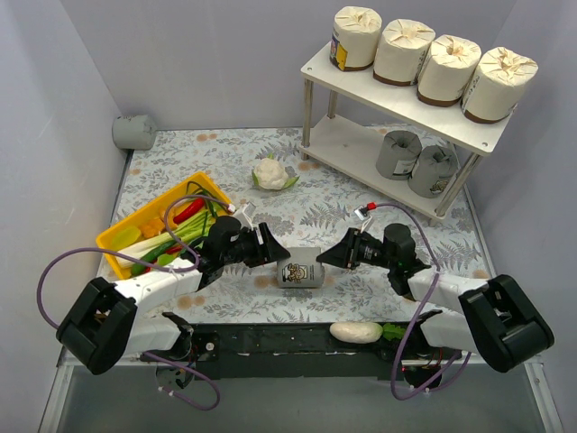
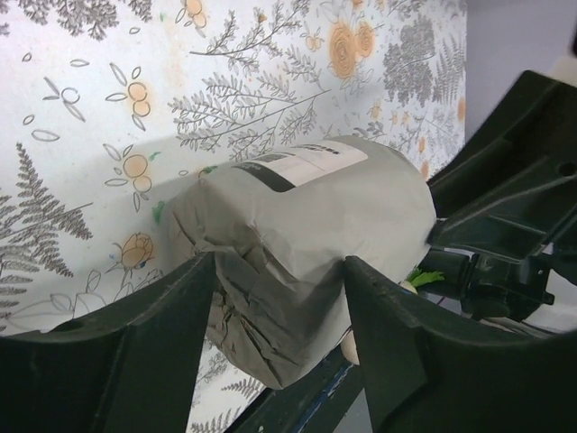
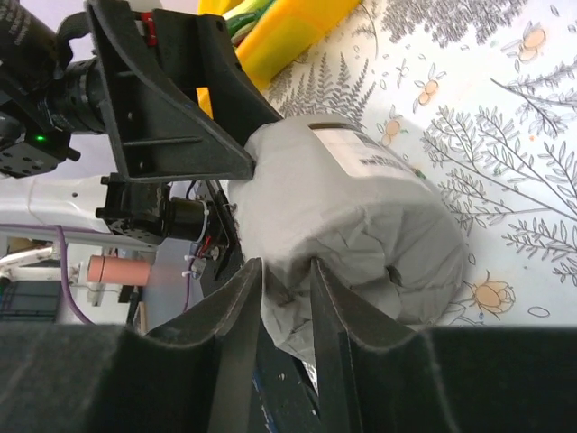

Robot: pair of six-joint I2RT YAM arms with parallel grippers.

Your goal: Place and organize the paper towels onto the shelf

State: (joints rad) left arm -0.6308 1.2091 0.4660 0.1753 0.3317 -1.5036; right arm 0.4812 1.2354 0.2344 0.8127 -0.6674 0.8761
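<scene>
A grey paper towel roll [image 1: 302,269] [image 2: 306,216] [image 3: 361,207] lies on its side at the near middle of the patterned table, between both grippers. My left gripper [image 1: 273,254] [image 2: 278,266] is opening at its pleated left end. My right gripper [image 1: 332,257] [image 3: 284,268] pinches the wrapper at its other end, jaws nearly together. The shelf [image 1: 325,68] stands at the back right. Several cream rolls [image 1: 404,51] stand in a row on its top board, and two grey rolls [image 1: 398,153] sit on the lower board. Another grey roll [image 1: 133,132] lies at the far left wall.
A yellow tray [image 1: 126,233] of vegetables sits left of the left arm. A cauliflower [image 1: 271,173] lies mid-table behind the grippers. A white radish [image 1: 355,331] rests on the front rail between the arm bases. Walls close in on the left, back and right.
</scene>
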